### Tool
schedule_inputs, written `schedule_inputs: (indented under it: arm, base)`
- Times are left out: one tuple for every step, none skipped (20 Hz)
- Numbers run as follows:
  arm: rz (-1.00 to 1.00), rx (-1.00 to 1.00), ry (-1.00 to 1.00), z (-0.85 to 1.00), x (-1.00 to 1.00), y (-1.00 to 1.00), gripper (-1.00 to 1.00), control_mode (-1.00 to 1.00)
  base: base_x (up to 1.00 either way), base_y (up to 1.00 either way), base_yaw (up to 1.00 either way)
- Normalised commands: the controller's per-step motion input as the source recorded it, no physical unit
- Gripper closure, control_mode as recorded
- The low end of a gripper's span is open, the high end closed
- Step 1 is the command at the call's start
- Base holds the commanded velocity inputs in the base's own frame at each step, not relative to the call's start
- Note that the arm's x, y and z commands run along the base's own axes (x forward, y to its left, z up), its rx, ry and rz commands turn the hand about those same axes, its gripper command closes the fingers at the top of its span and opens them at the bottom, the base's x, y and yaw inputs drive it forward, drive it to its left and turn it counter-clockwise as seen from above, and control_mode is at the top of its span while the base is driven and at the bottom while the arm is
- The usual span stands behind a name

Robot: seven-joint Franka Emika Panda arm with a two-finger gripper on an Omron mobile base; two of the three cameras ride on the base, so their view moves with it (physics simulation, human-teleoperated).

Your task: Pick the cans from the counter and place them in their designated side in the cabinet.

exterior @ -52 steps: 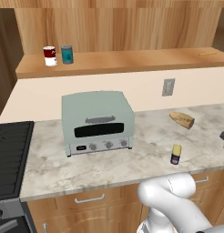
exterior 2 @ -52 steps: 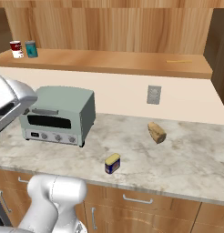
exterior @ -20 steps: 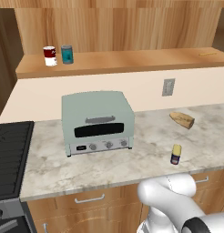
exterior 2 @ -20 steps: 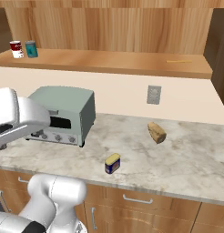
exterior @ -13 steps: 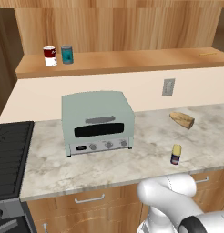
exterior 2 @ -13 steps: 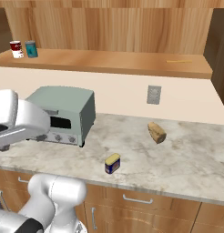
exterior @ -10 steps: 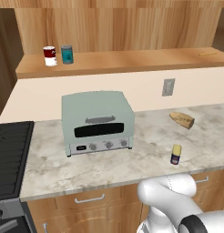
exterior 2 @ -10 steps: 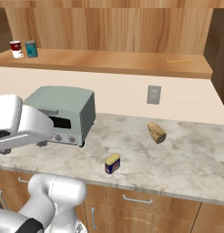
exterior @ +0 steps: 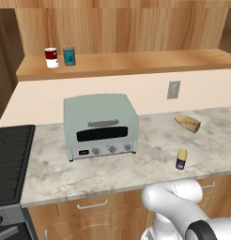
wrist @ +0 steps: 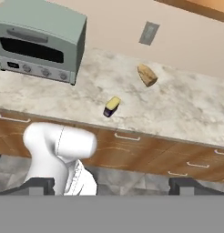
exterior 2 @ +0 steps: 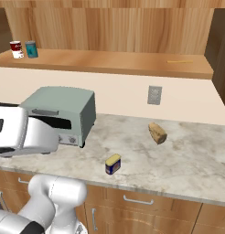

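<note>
Blue can [wrist: 112, 106]: on the surface [wrist: 186, 109], far ahead of and below the end effector [wrist: 111, 185], whose fingers stand spread, holding nothing. Teal can [exterior: 69, 56]: already on the cabinet [exterior: 136, 63]. Step: approach. Next: descend over the blue can.

You have three cans: teal [exterior: 68, 56] and red-and-white [exterior: 51, 57] at eleven o'clock, blue [exterior: 181, 159] at four. One toaster oven [exterior: 100, 125], one bread piece [exterior: 188, 123] (wedge-shaped), one outlet [exterior: 173, 89].
</note>
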Motion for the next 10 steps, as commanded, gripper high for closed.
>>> schedule_inputs:
  arm:
    - [-0.13, 0.0, 0.0, 0.0, 0.08, 0.03, -1.0, -1.0]
    - [-0.15, 0.0, 0.0, 0.0, 0.1, 0.05, -1.0, -1.0]
    - [-0.15, 0.0, 0.0, 0.0, 0.1, 0.02, -1.0, -1.0]
    - [-0.16, 0.0, 0.0, 0.0, 0.1, 0.03, -1.0, -1.0]
    - [-0.16, 0.0, 0.0, 0.0, 0.1, 0.04, -1.0, -1.0]
    - [-0.17, 0.0, 0.0, 0.0, 0.08, 0.04, -1.0, -1.0]
    - [-0.16, 0.01, 0.0, 0.0, 0.05, 0.0, -1.0, -1.0]
    - [-0.15, 0.02, 0.0, 0.0, 0.0, 0.0, -1.0, -1.0]
    - [-0.12, 0.04, 0.0, 0.0, 0.0, 0.0, -1.0, -1.0]
    - [-0.1, 0.05, 0.0, 0.0, 0.0, 0.0, -1.0, -1.0]
  base:
    - [0.0, 0.0, 0.0]
    - [0.0, 0.0, 0.0]
    - [0.0, 0.0, 0.0]
    - [0.0, 0.0, 0.0]
    - [0.0, 0.0, 0.0]
    - [0.0, 0.0, 0.0]
    - [0.0, 0.0, 0.0]
    - [0.0, 0.0, 0.0]
    - [0.0, 0.0, 0.0]
    - [0.0, 0.0, 0.0]
